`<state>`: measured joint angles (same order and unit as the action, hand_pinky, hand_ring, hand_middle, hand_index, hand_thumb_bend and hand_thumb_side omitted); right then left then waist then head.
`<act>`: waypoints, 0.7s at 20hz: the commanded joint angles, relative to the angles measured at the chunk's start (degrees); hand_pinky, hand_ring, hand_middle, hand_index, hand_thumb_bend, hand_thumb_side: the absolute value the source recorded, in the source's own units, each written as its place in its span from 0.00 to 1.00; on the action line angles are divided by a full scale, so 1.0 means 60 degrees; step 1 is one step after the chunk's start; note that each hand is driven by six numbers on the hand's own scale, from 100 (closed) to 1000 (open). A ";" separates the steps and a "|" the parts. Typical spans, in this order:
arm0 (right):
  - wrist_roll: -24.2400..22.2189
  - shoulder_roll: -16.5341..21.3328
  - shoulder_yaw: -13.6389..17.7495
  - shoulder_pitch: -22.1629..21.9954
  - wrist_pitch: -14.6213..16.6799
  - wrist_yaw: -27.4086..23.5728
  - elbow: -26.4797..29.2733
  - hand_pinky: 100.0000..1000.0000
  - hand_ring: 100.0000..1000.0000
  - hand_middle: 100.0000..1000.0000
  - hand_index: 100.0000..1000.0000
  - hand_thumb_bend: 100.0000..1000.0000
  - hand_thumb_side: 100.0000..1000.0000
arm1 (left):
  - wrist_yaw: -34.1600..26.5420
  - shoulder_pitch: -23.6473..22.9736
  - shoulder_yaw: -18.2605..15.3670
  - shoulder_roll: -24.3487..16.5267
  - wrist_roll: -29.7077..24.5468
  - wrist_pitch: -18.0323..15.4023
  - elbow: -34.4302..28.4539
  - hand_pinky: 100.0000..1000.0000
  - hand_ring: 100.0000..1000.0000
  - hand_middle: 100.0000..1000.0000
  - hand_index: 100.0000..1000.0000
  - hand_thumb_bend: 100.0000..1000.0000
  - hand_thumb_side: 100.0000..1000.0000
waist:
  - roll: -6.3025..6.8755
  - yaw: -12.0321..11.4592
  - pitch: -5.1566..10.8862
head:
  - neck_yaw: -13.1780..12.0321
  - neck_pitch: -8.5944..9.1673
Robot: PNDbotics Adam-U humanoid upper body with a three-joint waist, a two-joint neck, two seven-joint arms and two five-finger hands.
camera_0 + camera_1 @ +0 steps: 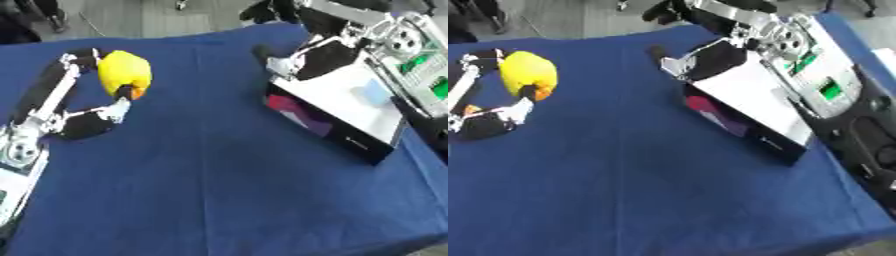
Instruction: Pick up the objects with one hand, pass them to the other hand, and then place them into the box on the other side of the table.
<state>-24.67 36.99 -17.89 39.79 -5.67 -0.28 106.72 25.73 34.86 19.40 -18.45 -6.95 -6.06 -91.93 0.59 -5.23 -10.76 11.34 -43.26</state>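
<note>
A yellow rounded toy [123, 72] with an orange spot at its lower end is at the far left of the blue table. My left hand [52, 85] is shut on it, with fingers curled over its top and the thumb [112, 111] under it. The box [367, 145] stands at the right, with black walls and a white surface. A pink and purple print [293, 111] shows on its near side, and a pale blue piece [374, 92] lies on the white. My right hand [710, 61] hovers at the box's far left corner, open and holding nothing.
The blue cloth [219, 175] covers the whole table. My right arm's casing with green lights [820, 75] runs along the right side, over the box. Grey floor shows beyond the far edge.
</note>
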 commanded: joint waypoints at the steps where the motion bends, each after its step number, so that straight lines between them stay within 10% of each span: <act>1: -0.0233 -0.0050 -0.0086 0.0274 0.0005 0.0096 -0.0009 0.92 0.91 1.00 1.00 0.00 0.07 | -0.0065 0.0243 0.0050 0.0120 -0.0066 -0.0146 -0.0154 0.79 0.64 0.61 0.58 0.00 0.34 | -0.0113 -0.0034 0.0344 | 0.0039 -0.0054; 14: -0.0852 -0.0654 -0.0492 0.0671 -0.0322 0.0262 -0.0278 0.91 0.91 1.00 1.00 0.00 0.21 | 0.0398 0.0575 0.0288 0.0643 -0.0089 -0.0604 -0.0252 0.79 0.65 0.61 0.58 0.00 0.32 | -0.0119 -0.0256 0.0267 | 0.0695 -0.0130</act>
<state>-29.45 32.67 -21.13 42.60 -7.48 1.22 104.80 27.64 36.99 21.16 -14.55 -7.55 -9.24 -92.35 0.58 -6.76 -10.76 15.01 -43.76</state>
